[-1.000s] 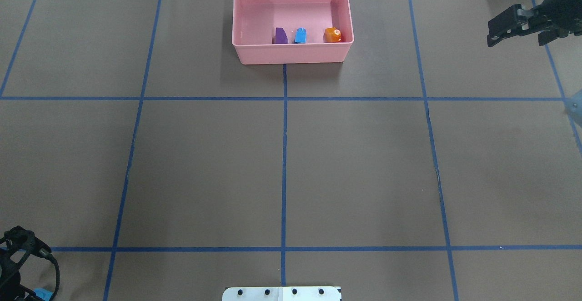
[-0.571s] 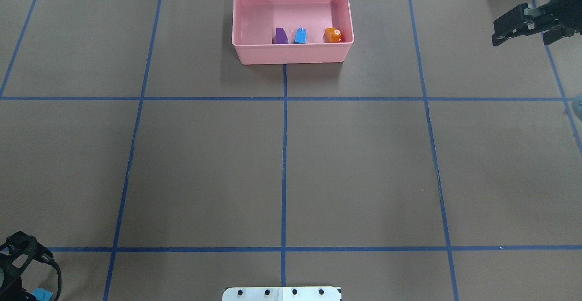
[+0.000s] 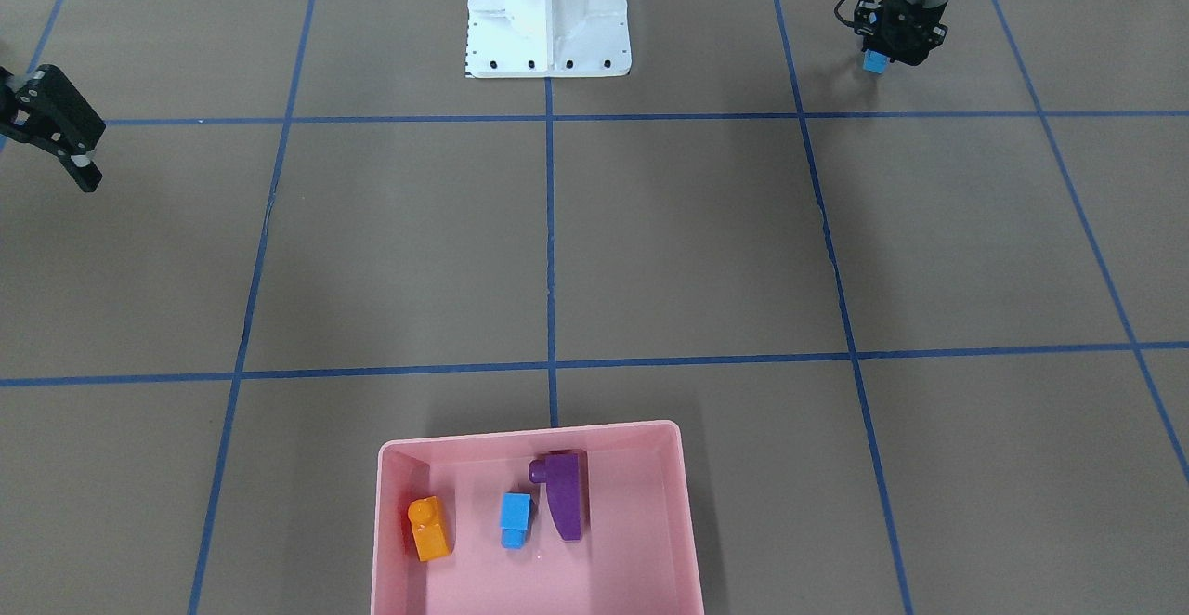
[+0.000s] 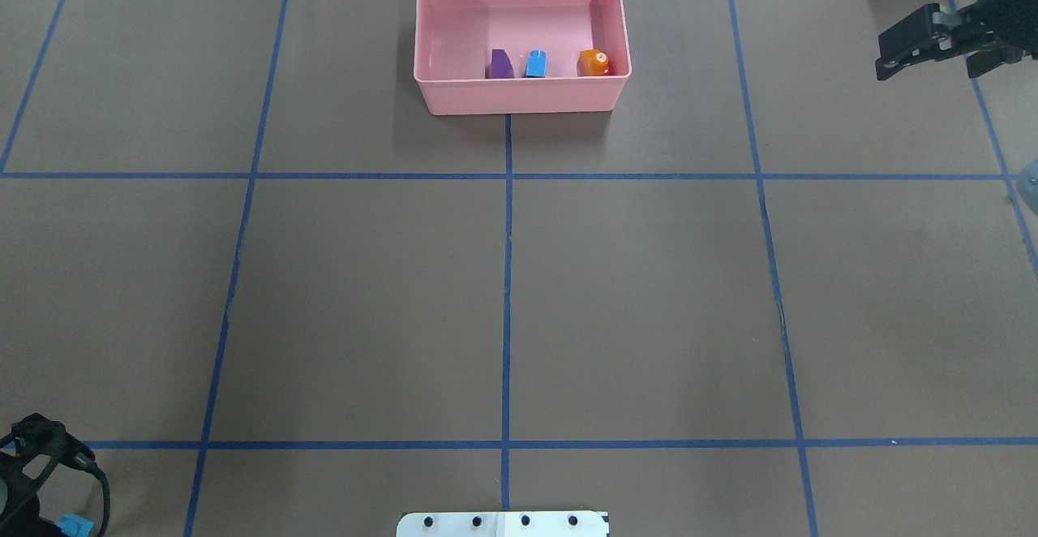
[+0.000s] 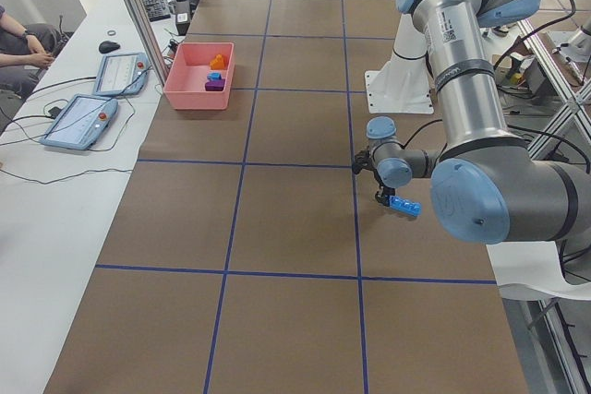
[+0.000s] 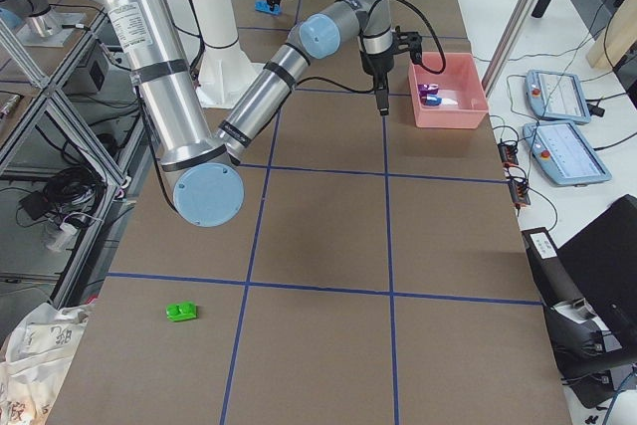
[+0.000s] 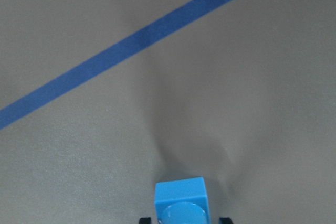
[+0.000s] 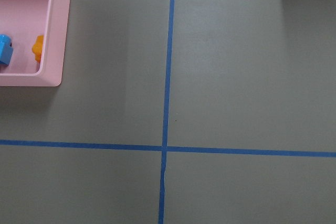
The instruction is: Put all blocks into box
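Now, left end effector part open around long blue block.

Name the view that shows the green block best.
Exterior right: the green block lies near and unobstructed on the table. Exterior left shows it only as a tiny far speck. No other view includes it.

Orange, purple, small blue blocks in pink box; long blue, green outside
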Controlling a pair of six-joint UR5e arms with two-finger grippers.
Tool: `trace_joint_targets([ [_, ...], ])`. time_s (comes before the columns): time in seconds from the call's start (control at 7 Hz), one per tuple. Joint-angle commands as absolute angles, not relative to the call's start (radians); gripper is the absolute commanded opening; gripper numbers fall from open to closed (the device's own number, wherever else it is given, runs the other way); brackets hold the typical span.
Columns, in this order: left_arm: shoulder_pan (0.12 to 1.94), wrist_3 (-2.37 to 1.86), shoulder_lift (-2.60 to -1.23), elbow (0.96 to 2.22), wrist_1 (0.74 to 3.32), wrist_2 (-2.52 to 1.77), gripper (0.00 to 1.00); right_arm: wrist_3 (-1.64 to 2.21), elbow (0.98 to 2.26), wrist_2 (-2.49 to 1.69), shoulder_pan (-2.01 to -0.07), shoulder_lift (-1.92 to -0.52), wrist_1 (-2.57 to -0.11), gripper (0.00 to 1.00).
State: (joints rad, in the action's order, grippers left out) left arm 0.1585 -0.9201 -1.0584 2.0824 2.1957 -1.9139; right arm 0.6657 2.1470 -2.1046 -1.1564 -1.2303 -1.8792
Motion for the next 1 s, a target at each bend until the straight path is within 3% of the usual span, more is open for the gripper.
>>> trace_joint_targets([
  [0.0, 0.158, -0.919, -1.058, 2.08, 2.195, -1.914, 0.53, 0.666, 2.138, -2.105, -1.155, -1.226, -1.879, 0.99],
  [0.86, 0.15, -0.919, -1.068, 2.068, 2.191, -1.914, 0.52, 0.666, 2.138, -2.105, -1.154, -1.221, -1.879, 0.99],
])
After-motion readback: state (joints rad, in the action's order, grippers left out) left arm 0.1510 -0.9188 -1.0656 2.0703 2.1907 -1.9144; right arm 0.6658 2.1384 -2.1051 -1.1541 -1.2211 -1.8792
